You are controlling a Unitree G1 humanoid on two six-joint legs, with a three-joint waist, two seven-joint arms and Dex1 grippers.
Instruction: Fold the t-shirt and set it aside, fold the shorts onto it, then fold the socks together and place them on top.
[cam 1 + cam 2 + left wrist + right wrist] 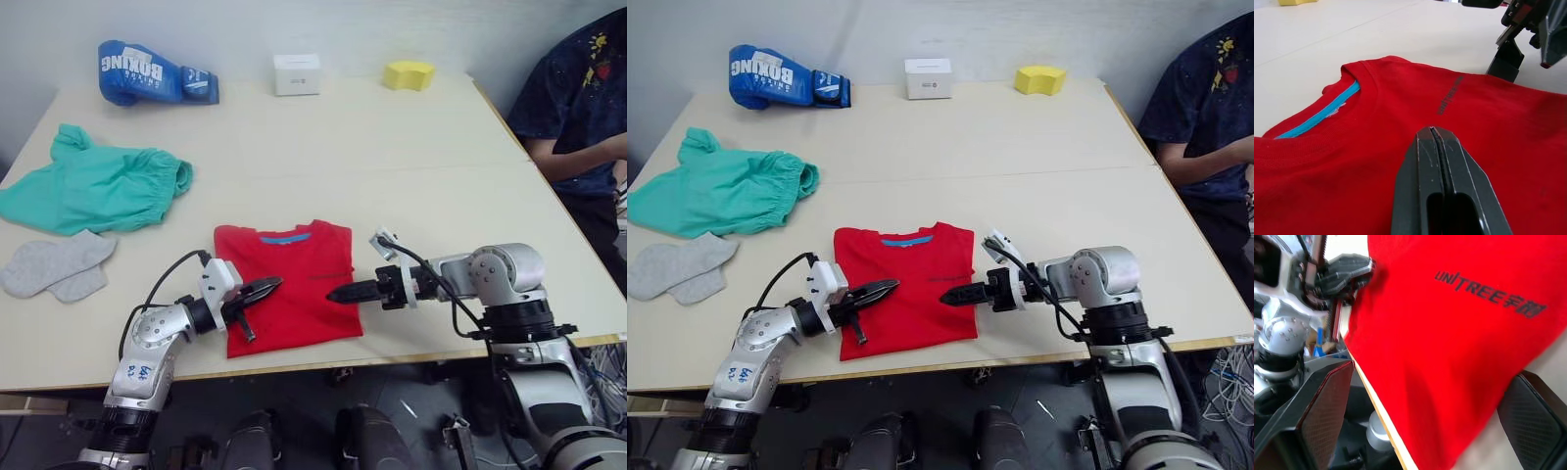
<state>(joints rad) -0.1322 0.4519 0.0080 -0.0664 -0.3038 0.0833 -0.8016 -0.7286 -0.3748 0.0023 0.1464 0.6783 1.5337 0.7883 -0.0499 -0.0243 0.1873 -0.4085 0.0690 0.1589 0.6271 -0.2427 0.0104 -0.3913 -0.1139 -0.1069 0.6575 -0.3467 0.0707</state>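
Red t-shirt (289,284) looks folded at the tabletop's (392,147) near edge. Left end effector (263,290) closed over it, right end effector (338,292) open around its edge. Shorts (98,186) and socks (59,266) untouched, off left.

t-shirt (289,284) front centre, shorts (98,188) far left, socks (57,266) before them

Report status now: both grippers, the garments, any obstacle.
Left gripper shut, over folded t-shirt. Right gripper open at its right edge. Shorts, socks unfolded, far left. No obstacle.
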